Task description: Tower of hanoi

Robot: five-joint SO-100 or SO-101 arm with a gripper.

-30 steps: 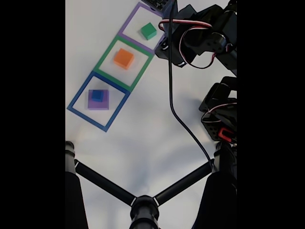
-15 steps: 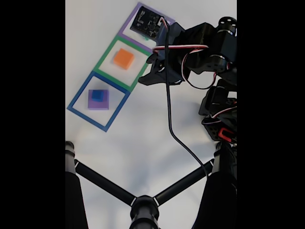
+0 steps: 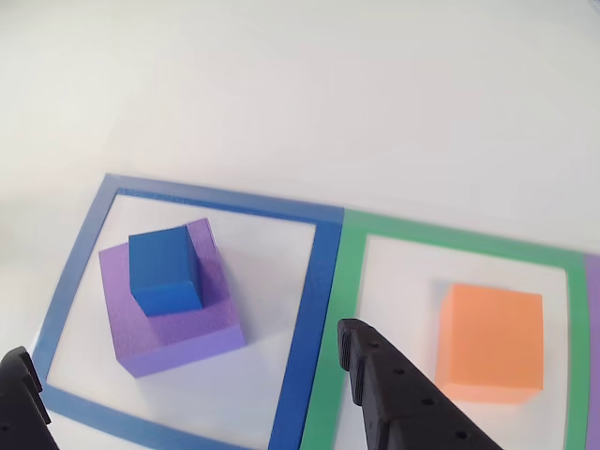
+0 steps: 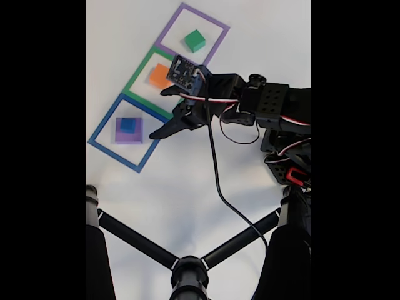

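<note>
Atop the large purple foam block (image 3: pixel 178 319) we logged the small blue foam cube (image 3: pixel 166 272); beside it, our black gripper (image 4: pixel 160 112), fingers apart and empty. Best centred above before descending.

matte foam purple block (image 3: pixel 178 319), matte black plastic gripper (image 3: pixel 187 380)

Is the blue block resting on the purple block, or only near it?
Touching. The other view shows the blue block sitting directly on the purple block's top face, toward its back corner, no gap between them.
</note>
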